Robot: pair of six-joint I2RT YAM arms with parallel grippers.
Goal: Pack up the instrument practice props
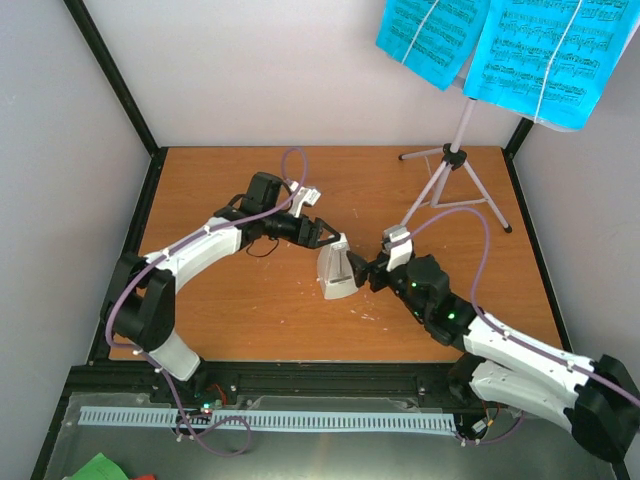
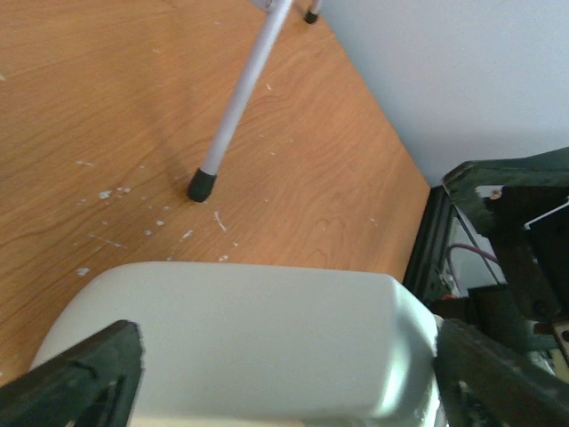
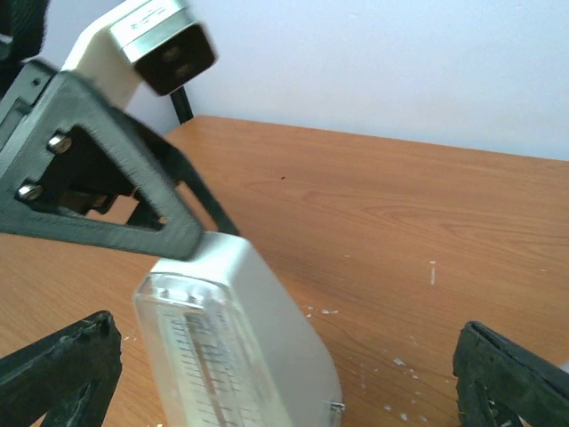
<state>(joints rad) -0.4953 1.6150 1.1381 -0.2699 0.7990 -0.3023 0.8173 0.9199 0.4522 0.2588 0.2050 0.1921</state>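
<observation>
Left fingers (image 2: 84, 378): spread, one on each side of the white metronome (image 1: 336, 277). Its body fills the gap between them. I cannot tell whether they are pressing on it.
Left gripper (image 1: 325, 238): at the metronome's narrow upper end, reaching in from the left.
Right fingers (image 3: 62, 369): spread wide, with the metronome between them and clear of both.
Right gripper (image 1: 360, 270): just beside the metronome on its right.
Metronome: near the middle of the table (image 1: 230, 320), between the two grippers. Its wide base is on the wood.
Long axis: runs from the base up to the narrow top. It looks tilted in the right wrist view.
Scale face: the clear front with the ruled scale faces the front edge of the table.
Music stand (image 1: 452, 165): upright at the far right corner, well apart from the metronome.
Sheet-music pages (image 1: 540, 55): cyan, on top of the stand.
</observation>
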